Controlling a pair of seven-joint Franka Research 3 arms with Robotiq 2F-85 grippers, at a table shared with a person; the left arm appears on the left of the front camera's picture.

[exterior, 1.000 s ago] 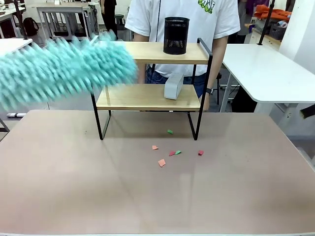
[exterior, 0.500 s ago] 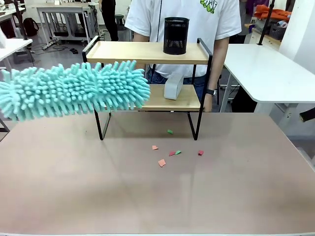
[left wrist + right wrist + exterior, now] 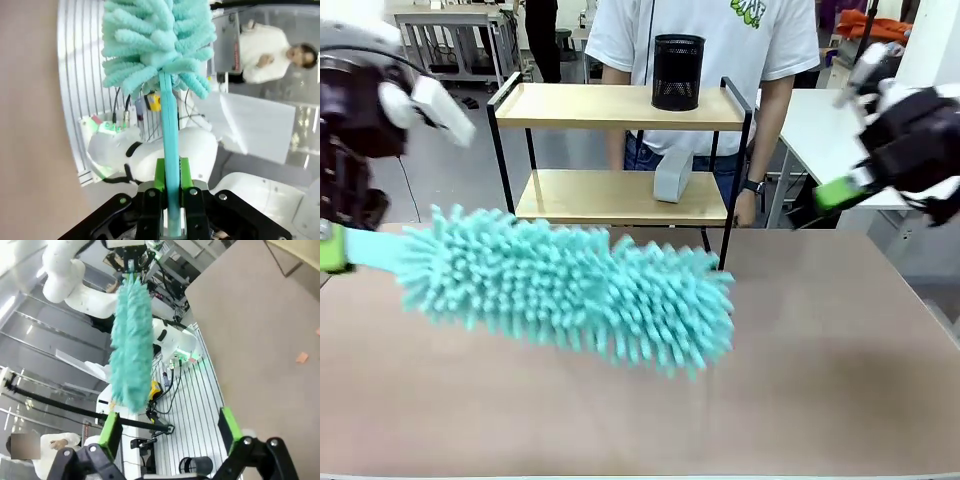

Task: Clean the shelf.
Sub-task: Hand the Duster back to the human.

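The shelf (image 3: pixel 616 106) stands at the far middle of the table, with a black mesh cup (image 3: pixel 678 72) on its top board and a small grey box (image 3: pixel 672 176) on its lower one. A fluffy teal duster (image 3: pixel 570 285) lies slanted low over the table in front of it. My left gripper (image 3: pixel 332 248) is shut on the duster's handle (image 3: pixel 169 150) at the left edge; the left wrist view shows the green pads (image 3: pixel 159 175) clamped on it. My right gripper (image 3: pixel 850 130) hovers open at the right, and its pads (image 3: pixel 110 427) have nothing between them.
A person in a white T-shirt (image 3: pixel 710 30) stands right behind the shelf, one hand (image 3: pixel 738 205) hanging by its right frame. A small orange paper scrap (image 3: pixel 301 357) lies on the brown table (image 3: pixel 840 380). A white table (image 3: pixel 820 130) stands at the far right.
The duster has swung down and to the right, from in front of the shelf's lower board to low over the table, covering the paper scraps. Both arms have come into view.
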